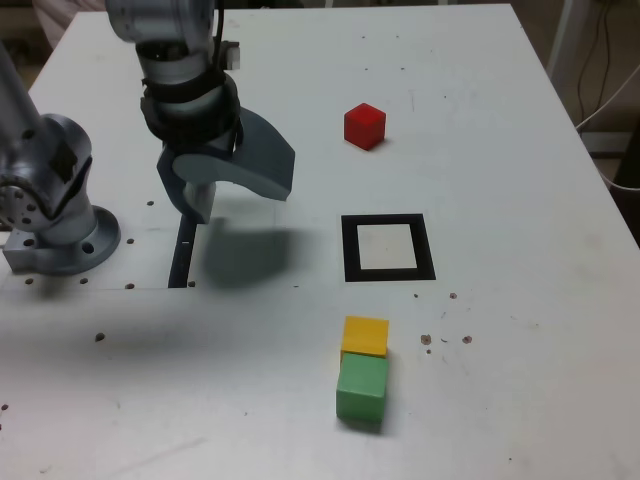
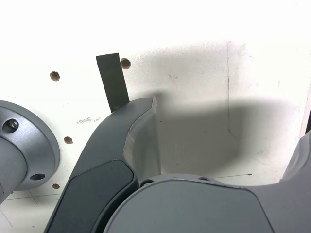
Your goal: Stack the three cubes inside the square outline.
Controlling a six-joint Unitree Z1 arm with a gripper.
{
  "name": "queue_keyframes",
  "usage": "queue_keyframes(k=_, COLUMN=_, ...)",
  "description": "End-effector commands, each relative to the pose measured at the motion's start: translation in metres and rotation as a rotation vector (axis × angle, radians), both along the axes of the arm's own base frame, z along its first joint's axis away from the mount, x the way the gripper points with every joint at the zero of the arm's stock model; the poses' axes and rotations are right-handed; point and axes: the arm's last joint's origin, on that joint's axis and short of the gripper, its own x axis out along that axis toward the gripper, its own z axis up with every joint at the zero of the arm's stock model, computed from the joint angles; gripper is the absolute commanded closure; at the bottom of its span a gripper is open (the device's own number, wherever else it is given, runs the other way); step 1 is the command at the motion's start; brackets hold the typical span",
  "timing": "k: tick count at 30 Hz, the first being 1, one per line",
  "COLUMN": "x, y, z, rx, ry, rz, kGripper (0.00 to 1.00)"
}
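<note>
So the gripper (image 1: 242, 203) is hanging over the table (image 1: 520, 330) with its jaws spread wide, and it's just tabletop showing between them. Going by the exterior view, the red cube (image 1: 365, 127) sits up and to the right of the jaws, off by itself. The square outline (image 1: 388, 275) is straight out to their right, and its black border has plain white inside. Yellow cube (image 1: 366, 334) and green cube (image 1: 362, 388) are both down and to the right of the jaws, green nearer the camera and partly hiding yellow; can't tell if they touch. The black strip (image 1: 182, 262) is kinda below the jaws' left-hand finger.
</note>
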Motion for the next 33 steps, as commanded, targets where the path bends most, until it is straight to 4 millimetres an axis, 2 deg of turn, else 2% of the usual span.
queue_keyframes(k=1, x=-0.002, y=0.000, z=0.001, rx=0.001, ry=-0.008, rz=0.000, kGripper=0.00)
queue_keyframes(k=19, x=-0.002, y=0.003, z=0.008, rx=0.033, ry=-0.053, rz=0.011, kGripper=0.00)
queue_keyframes(k=33, x=0.010, y=0.025, z=0.018, rx=0.034, ry=-0.051, rz=0.142, kGripper=0.00)
